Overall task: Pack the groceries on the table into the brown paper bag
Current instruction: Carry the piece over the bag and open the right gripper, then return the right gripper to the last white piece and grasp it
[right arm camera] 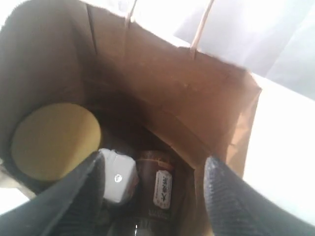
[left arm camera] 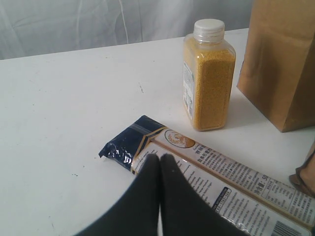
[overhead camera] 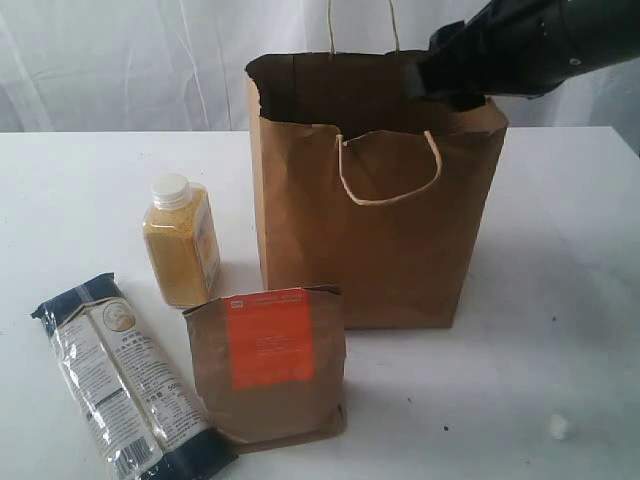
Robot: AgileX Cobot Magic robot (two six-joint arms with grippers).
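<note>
The brown paper bag (overhead camera: 370,230) stands upright mid-table. My right arm (overhead camera: 520,45) reaches into its mouth from the right. Inside, my right gripper (right arm camera: 155,160) hangs open and empty above a gold-lidded jar (right arm camera: 54,140), a small white packet (right arm camera: 118,177) and a dark brown labelled can (right arm camera: 156,184). On the table (overhead camera: 80,200), left of the bag, stands the yellow-grain bottle (overhead camera: 182,240). The noodle packet (overhead camera: 120,390) and the brown orange-labelled pouch (overhead camera: 268,365) are in front. My left gripper (left arm camera: 160,157) is shut and empty well above the table.
A small white scrap (overhead camera: 558,427) lies on the table at the front right. White curtains hang behind the table. In the left wrist view the bottle (left arm camera: 209,73) stands beside the bag's (left arm camera: 285,64) wall, and the pouch's edge (left arm camera: 307,172) shows at the border.
</note>
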